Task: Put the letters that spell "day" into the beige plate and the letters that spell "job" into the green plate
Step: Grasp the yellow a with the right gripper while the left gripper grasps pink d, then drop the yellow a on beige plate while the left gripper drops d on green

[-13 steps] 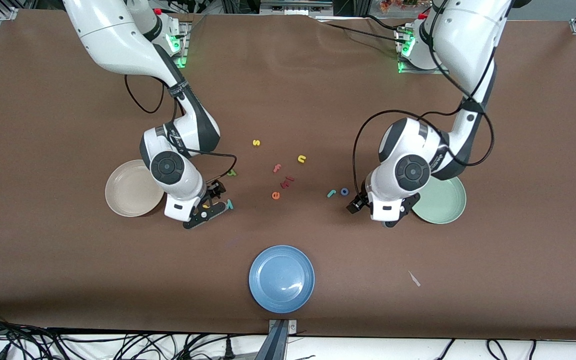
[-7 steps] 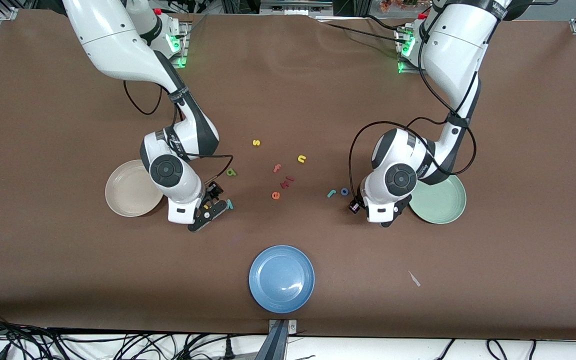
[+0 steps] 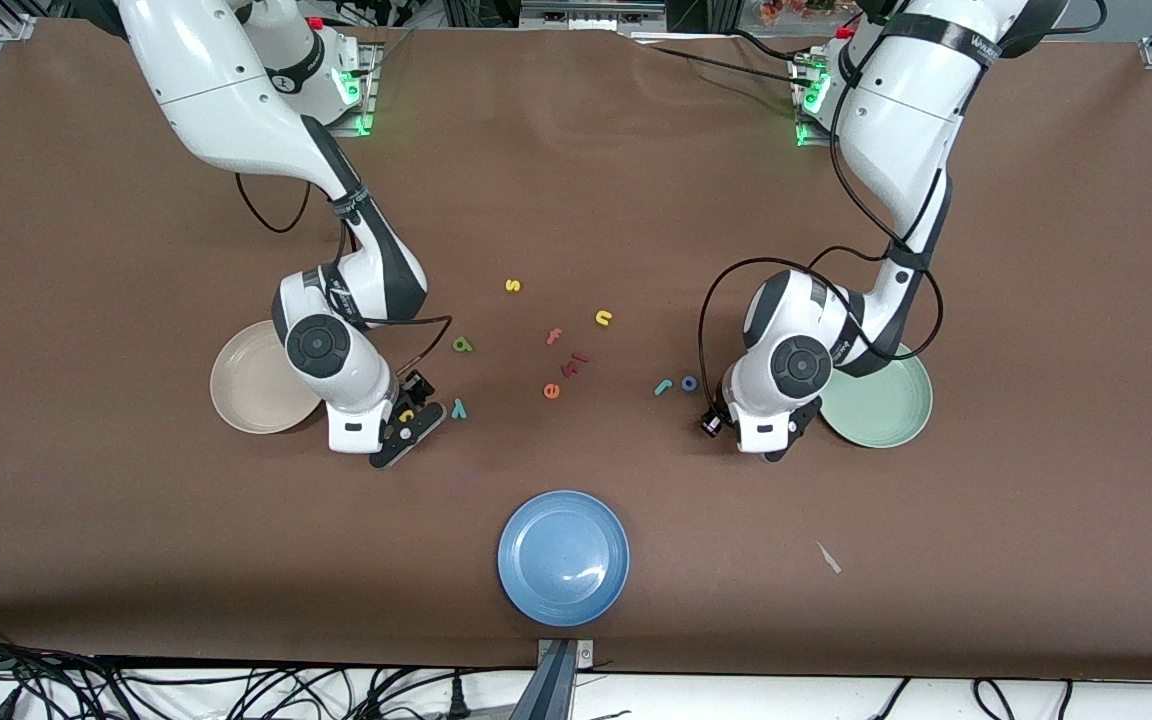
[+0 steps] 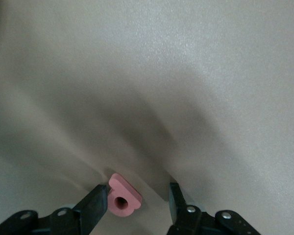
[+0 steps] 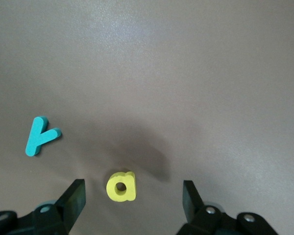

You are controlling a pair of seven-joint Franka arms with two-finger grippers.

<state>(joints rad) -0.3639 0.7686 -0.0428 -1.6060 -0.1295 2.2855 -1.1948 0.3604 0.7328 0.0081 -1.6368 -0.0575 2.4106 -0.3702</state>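
On the table the yellow a [image 5: 121,186] lies flat between the fingers of my open right gripper [image 5: 133,188], touching neither. The front view places that gripper [image 3: 408,412] beside the beige plate [image 3: 254,385]. The teal y [image 3: 457,408] lies close by, and the green d [image 3: 462,345] lies farther from the camera. My left gripper [image 4: 137,193] stands half open around the salmon b [image 4: 123,199], which leans on one finger [image 4: 95,208] and is clear of the other. That hand [image 3: 761,425] is low beside the green plate [image 3: 886,405]. The teal j [image 3: 663,386] and blue o [image 3: 688,383] lie near it.
Loose letters lie mid-table: a yellow s [image 3: 512,285], a yellow n [image 3: 604,318], a salmon f [image 3: 554,336], a dark red piece [image 3: 574,362] and an orange e [image 3: 552,391]. A blue plate [image 3: 563,590] sits near the front edge. A small white scrap [image 3: 828,558] lies nearby.
The left gripper's jaws have narrowed from wide open to half open around the b. The right hand has shifted slightly toward the beige plate, its jaws closing a little over the a.
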